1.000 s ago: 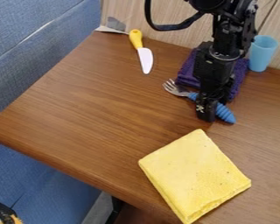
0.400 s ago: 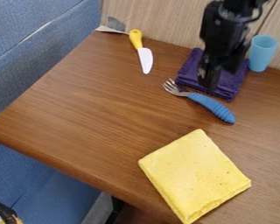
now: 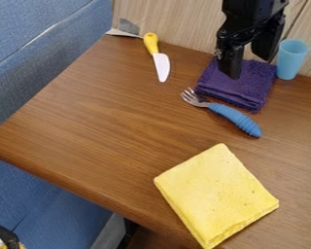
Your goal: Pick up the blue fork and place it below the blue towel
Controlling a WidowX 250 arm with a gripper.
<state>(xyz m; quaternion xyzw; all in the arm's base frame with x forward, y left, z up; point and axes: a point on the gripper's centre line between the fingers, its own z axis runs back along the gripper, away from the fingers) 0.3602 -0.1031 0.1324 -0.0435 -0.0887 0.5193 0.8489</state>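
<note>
The gripper [image 3: 250, 65] hangs over the back part of the folded purple-blue towel [image 3: 239, 88], its two fingers spread apart with nothing between them. In front of the towel lies the fork [image 3: 234, 117], its blue handle pointing to the lower right and its metal tines to the upper left. The fork lies on the table close along the towel's front edge, with the gripper above and behind it.
A folded yellow cloth [image 3: 216, 194] lies near the front of the table [image 3: 106, 126]. The light blue cup [image 3: 291, 59] stands right of the towel, by the wall. A yellow-handled knife [image 3: 161, 65] lies at the back left.
From over the fork's handle, the gripper has risen and moved back to over the towel, uncovering the handle. The fork and towel have stayed in place.
</note>
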